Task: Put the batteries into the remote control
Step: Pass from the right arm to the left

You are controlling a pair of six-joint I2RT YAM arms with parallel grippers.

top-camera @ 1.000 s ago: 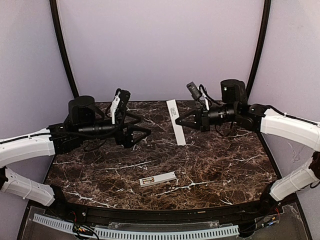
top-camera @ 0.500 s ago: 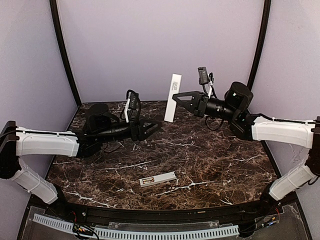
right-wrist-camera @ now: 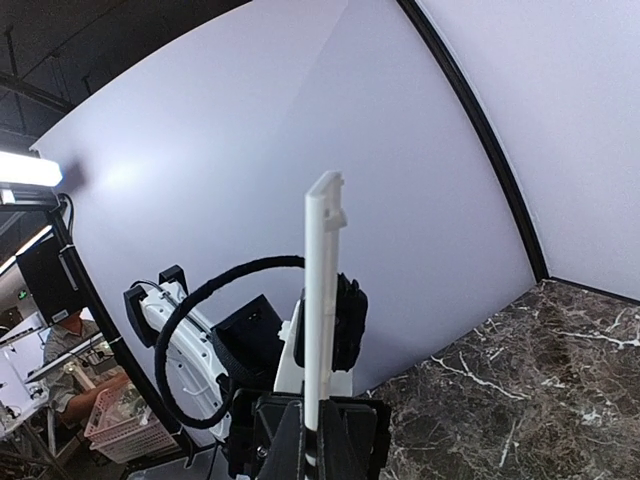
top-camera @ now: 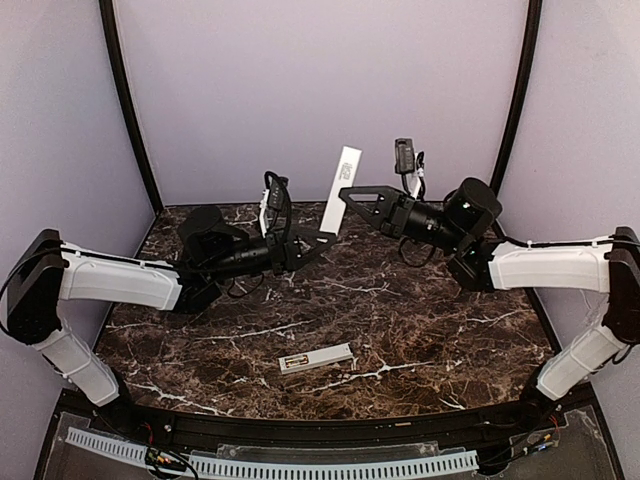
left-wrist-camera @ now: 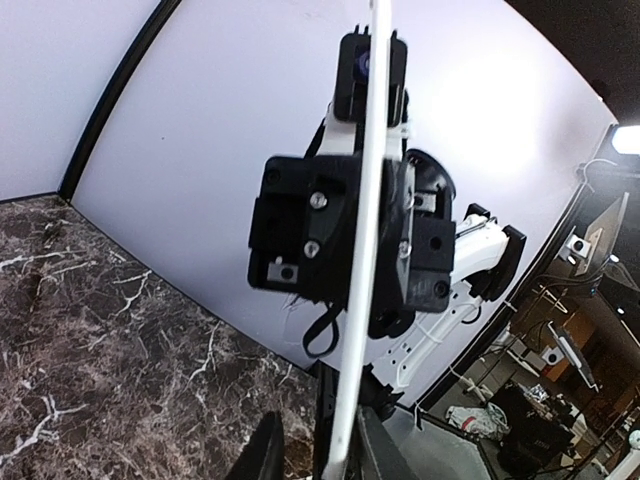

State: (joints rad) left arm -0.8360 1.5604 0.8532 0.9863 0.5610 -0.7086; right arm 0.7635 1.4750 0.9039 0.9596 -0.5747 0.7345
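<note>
One remote control (top-camera: 316, 357) lies flat near the front edge of the marble table (top-camera: 430, 320), its dark end to the left, well apart from both arms. Above the far side, the right gripper (top-camera: 346, 191) pinches one white cover strip (top-camera: 345, 170) upright. The left gripper (top-camera: 322, 238) has its jaws narrowed about the strip's lower end; I cannot tell whether they touch it. Pale lilac walls (top-camera: 300, 90) enclose the table.

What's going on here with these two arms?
The right gripper holds a thin white cover strip nearly upright in the air over the back of the table. The left gripper has its fingers either side of the strip's lower end; a firm grip isn't clear. The remote control lies near the front.
</note>
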